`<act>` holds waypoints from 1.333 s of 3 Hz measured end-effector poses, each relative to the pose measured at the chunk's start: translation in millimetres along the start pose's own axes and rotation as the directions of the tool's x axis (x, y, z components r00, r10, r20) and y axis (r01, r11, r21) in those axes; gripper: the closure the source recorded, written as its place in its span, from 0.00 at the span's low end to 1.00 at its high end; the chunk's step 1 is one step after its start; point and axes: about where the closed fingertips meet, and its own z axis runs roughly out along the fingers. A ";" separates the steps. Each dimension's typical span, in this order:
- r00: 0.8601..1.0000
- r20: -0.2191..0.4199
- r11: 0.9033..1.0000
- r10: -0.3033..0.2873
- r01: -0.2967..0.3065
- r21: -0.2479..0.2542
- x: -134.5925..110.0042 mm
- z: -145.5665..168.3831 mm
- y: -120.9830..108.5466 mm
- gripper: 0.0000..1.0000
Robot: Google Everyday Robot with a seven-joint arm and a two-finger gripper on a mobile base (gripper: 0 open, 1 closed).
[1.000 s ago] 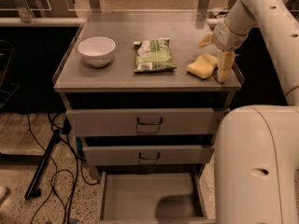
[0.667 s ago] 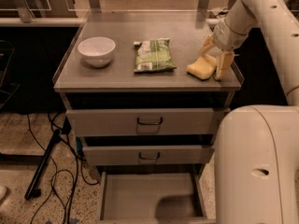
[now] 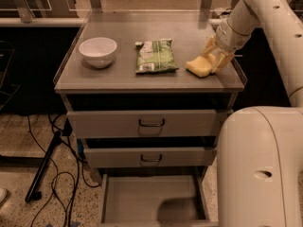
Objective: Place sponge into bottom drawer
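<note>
The pale yellow sponge (image 3: pixel 198 66) lies on the cabinet top near its right edge. My gripper (image 3: pixel 214 56) reaches down from the right with its tan fingers (image 3: pixel 208 48) closed on the sponge's right end. The sponge still rests on the surface. The bottom drawer (image 3: pixel 110 198) is pulled out at floor level, a shallow grey tray with nothing in it. Its right side is in view beside my white arm (image 3: pixel 260 169).
A white bowl (image 3: pixel 97 51) stands at the left of the cabinet top (image 3: pixel 142 79) and a green snack packet (image 3: pixel 155 56) lies in the middle. The two upper drawers (image 3: pixel 150 123) are nearly shut. Black cables and a stand leg (image 3: pixel 45 167) lie on the floor to the left.
My gripper has come down onto the sponge's right end and its fingers have drawn closer together around it. The sponge has barely shifted.
</note>
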 end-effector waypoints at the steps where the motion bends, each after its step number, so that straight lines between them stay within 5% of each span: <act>1: 1.000 0.000 1.000 0.000 0.000 0.000 0.0 0.0 0.0 1.00; 4: 0.999 -0.033 1.000 0.005 -0.005 -0.004 -6.0 -17.5 -5.5 1.00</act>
